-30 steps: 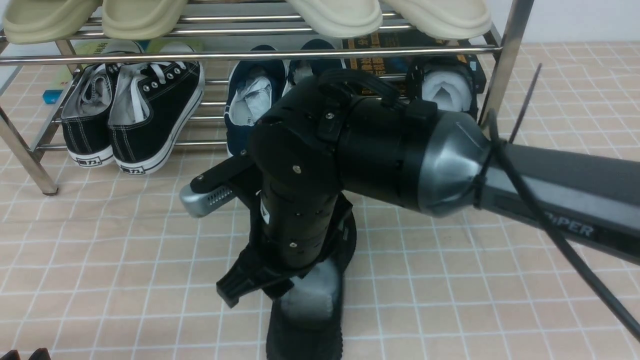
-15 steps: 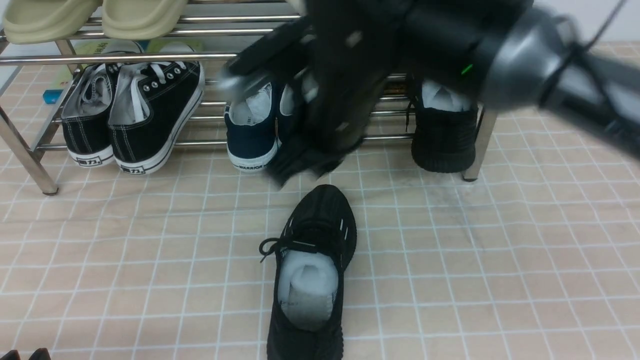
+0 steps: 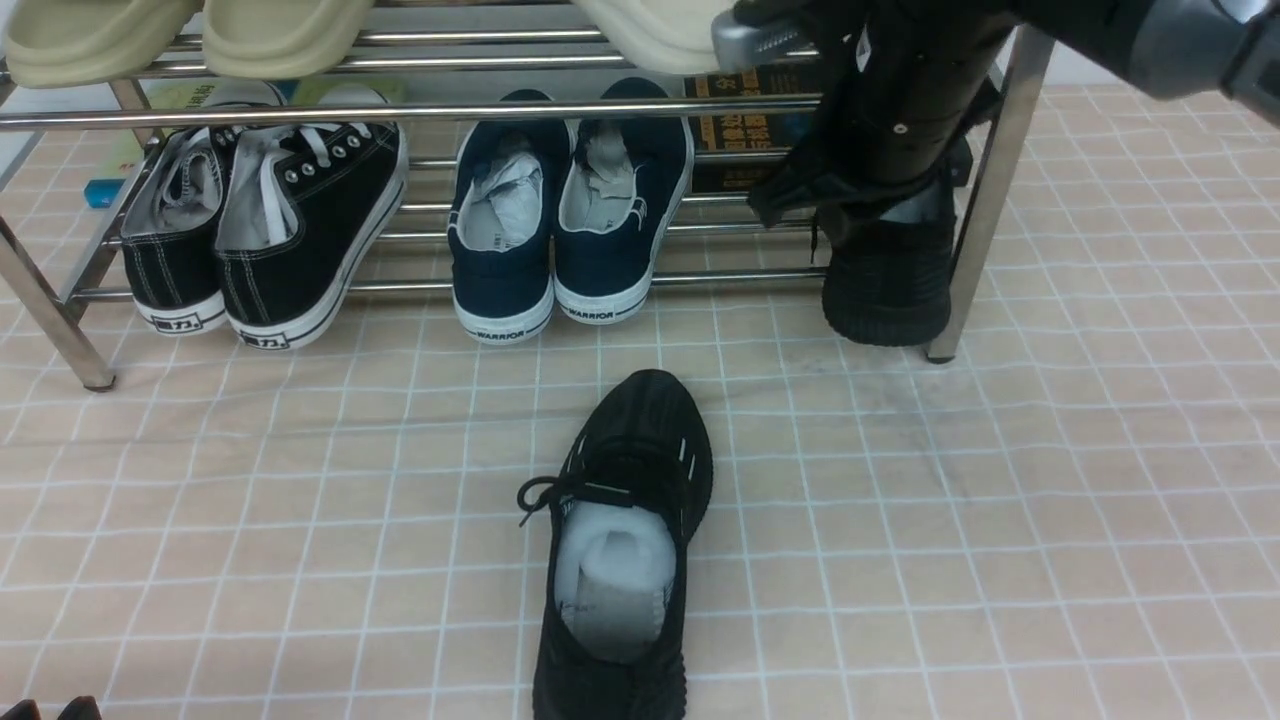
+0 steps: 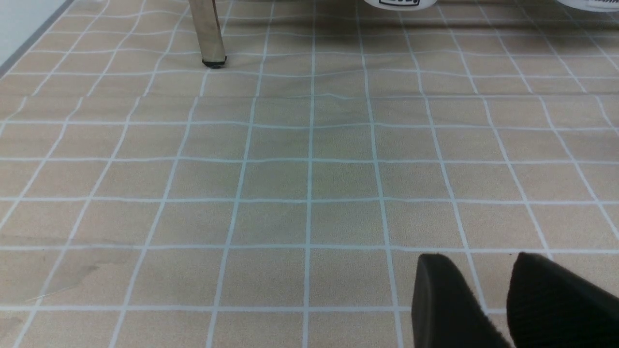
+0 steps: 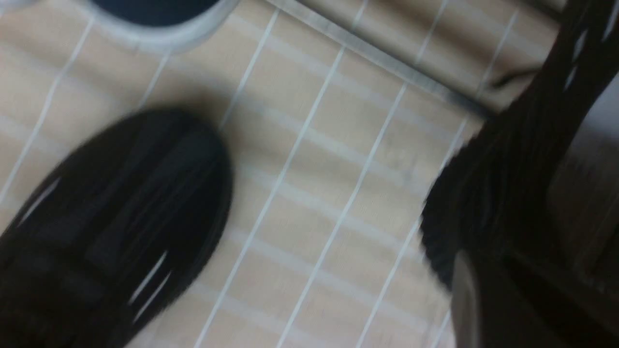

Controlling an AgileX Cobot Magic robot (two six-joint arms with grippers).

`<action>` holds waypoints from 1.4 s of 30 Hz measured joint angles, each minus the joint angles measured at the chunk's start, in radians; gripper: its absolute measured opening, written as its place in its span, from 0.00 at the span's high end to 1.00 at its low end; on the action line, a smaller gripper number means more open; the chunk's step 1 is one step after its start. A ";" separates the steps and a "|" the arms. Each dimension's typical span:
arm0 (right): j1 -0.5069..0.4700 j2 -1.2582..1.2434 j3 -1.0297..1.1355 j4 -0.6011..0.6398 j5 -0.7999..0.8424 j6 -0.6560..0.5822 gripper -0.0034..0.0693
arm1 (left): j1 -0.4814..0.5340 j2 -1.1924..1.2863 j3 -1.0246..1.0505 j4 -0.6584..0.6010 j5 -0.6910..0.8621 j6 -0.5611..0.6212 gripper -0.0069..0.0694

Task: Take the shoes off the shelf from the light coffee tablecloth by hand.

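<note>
Your right pincer (image 3: 795, 195) is in the upper right of the front view, tucked under the top rods of the shelf (image 3: 400, 110). It sits right at the mouth of the shelved black sneaker (image 3: 885, 285), whose heel pokes out over the lower rods beside the right-hand leg. The arm covers the fingers there and the right wrist view is smeared, so you cannot tell whether that pincer, nearly shut, is pinching the shoe's collar. The other black sneaker (image 3: 625, 540) lies lower centre on the light coffee tablecloth (image 3: 1000, 500), toe toward the shelf and white paper showing, well apart from the right pincer. Your left pincer (image 4: 495, 299) shows at the lower right of its wrist view, its two dark fingers spread with only bare cloth between them, away from both shoes.
</note>
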 joint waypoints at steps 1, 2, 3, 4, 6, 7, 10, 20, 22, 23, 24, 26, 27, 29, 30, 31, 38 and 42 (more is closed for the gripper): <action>0.000 0.003 0.000 -0.007 -0.014 0.000 0.77 | 0.000 0.000 0.000 0.000 0.000 0.000 0.60; 0.000 0.007 0.000 -0.017 -0.038 0.000 0.72 | 0.000 0.000 0.000 0.000 0.000 0.000 0.60; 0.000 0.014 0.000 -0.025 -0.059 0.000 0.65 | 0.000 0.000 0.000 0.000 0.000 0.000 0.60; 0.000 0.019 0.000 -0.030 -0.080 0.000 0.59 | 0.000 0.000 0.000 0.000 0.000 0.000 0.60; 0.000 0.036 0.000 -0.034 -0.109 0.000 0.49 | 0.000 0.000 0.000 0.000 0.000 0.000 0.60; 0.000 0.044 0.000 -0.040 -0.121 0.000 0.44 | 0.000 0.000 0.000 0.000 0.000 0.000 0.60; 0.000 0.069 0.000 -0.052 -0.140 0.000 0.35 | 0.000 0.000 0.000 0.000 0.000 0.000 0.60; -0.004 0.106 -0.007 -0.141 -0.136 0.120 0.28 | 0.000 0.000 0.000 0.000 0.000 0.000 0.60; -0.004 0.106 -0.012 -0.165 -0.117 0.146 0.28 | 0.000 0.000 0.000 0.000 0.000 0.000 0.60; -0.004 0.106 -0.014 -0.177 -0.108 0.159 0.28 | 0.000 0.000 0.000 0.000 0.000 0.000 0.60; -0.004 0.106 -0.017 -0.185 -0.101 0.168 0.28 | 0.000 0.000 0.000 0.000 0.000 0.000 0.60; -0.004 0.106 -0.019 -0.196 -0.083 0.178 0.28 | 0.000 0.000 0.000 0.000 0.000 0.000 0.60; -0.004 0.106 -0.019 -0.196 -0.078 0.181 0.28 | 0.000 0.000 0.000 0.000 0.000 0.000 0.60; -0.004 0.106 -0.019 -0.187 -0.072 0.182 0.28 | 0.000 0.000 0.000 0.000 0.000 0.000 0.60; -0.004 0.107 -0.019 -0.179 -0.070 0.182 0.28 | 0.000 0.000 0.000 0.000 0.000 0.000 0.60; -0.004 0.108 -0.019 -0.172 -0.070 0.183 0.28 | 0.000 0.000 0.000 0.000 0.000 0.000 0.60; -0.004 0.155 -0.021 -0.164 -0.060 0.184 0.34 | 0.000 0.000 0.000 0.000 0.000 0.000 0.60; -0.004 0.163 -0.022 -0.160 -0.019 0.157 0.66 | 0.000 0.000 0.000 0.000 0.000 0.000 0.60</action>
